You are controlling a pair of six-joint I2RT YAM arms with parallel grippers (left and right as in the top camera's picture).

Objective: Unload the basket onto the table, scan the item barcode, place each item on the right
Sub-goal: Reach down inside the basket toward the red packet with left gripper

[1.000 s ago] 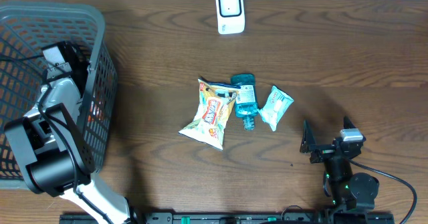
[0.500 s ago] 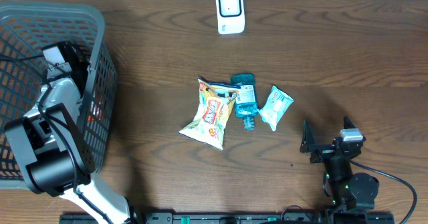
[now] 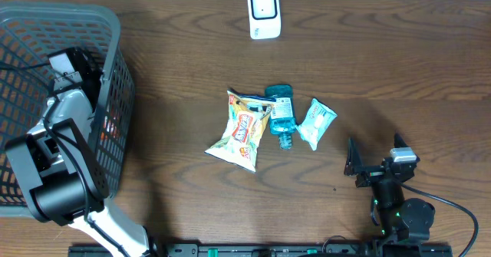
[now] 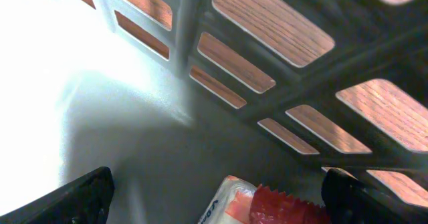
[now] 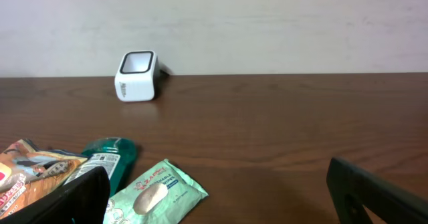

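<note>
Two empty, wide-spread ends: left gripper (image 4: 223, 196) in basket (image 3: 119, 65) over red-and-white packet (image 4: 271, 205), right gripper (image 5: 224, 192).
Snack bag (image 3: 239, 132), bottle (image 3: 281, 115), wipes pack (image 3: 315, 123) mid-table, far from scanner (image 3: 263, 13); risk of snagging mesh wall (image 4: 200, 23), or presenting barcode face-down.

The two dark fingers (image 5: 73, 200) stand wide apart at the lower corners, nothing between them. Just beside the left finger lies a green-and-white packet (image 5: 155, 197), and beyond that finger a teal bottle (image 5: 110, 157) and a snack bag (image 5: 27, 167). Far ahead, left of centre, a white scanner (image 5: 137, 75) stands on the wooden worktop (image 5: 281, 124), near the pale wall (image 5: 267, 23).
</note>
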